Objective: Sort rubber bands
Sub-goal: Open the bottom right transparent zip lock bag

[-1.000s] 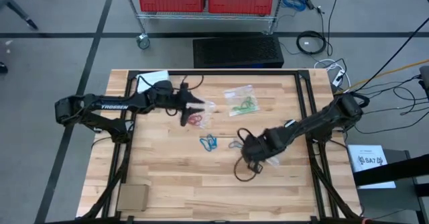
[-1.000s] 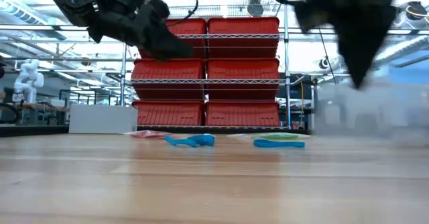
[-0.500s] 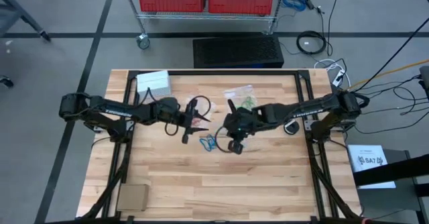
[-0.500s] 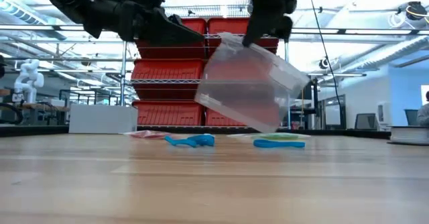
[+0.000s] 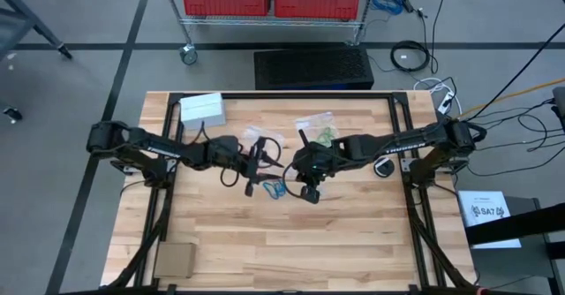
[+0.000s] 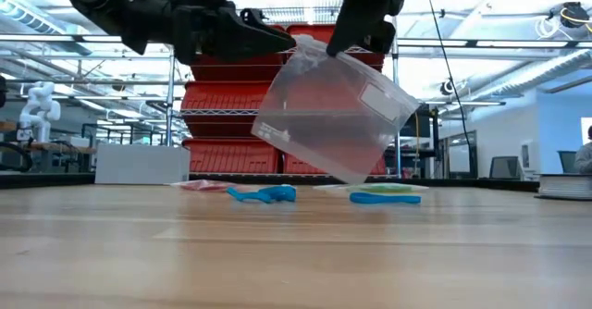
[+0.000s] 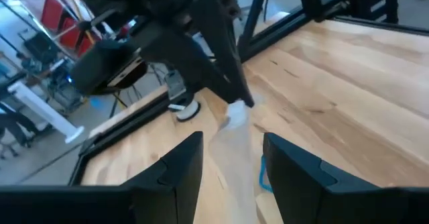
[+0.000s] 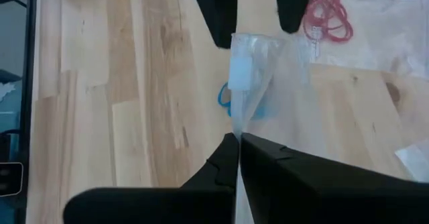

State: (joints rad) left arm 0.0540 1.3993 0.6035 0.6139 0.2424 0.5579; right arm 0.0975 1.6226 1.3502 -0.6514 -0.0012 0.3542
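Observation:
A clear plastic bag (image 6: 324, 115) hangs in the air over the table's middle, held by my right gripper (image 6: 356, 33). My left gripper (image 7: 231, 174) is open; its fingers (image 8: 221, 13) stand on either side of the bag's upper corner (image 8: 251, 43), and I cannot tell whether they touch it. Blue rubber bands (image 5: 275, 189) lie on the wood below the bag. Red bands (image 8: 328, 16) lie beyond it, inside another clear bag. Green bands (image 5: 325, 137) lie in a third clear bag toward the far edge. My right gripper is shut on the clear bag's top edge (image 8: 236, 131), pinching it between its two fingers; how many layers, I cannot tell. The fingers come from the table's right side, slanting down. The bag is lifted clear of the table and hangs tilted below them (image 6: 319, 129).
A white box (image 5: 201, 108) sits at the far left corner and a brown pad (image 5: 174, 260) at the near left. A white roll (image 5: 382, 167) lies by the right rail. Black frame rails (image 5: 402, 127) edge the table. Red bins (image 6: 277, 96) stand on a rack behind.
My right gripper swung from the near right of the table up and toward its middle, carrying the clear bag clear of the wood; the bag now hangs tilted. My left gripper moved toward the right and the near edge, up to the bag's top.

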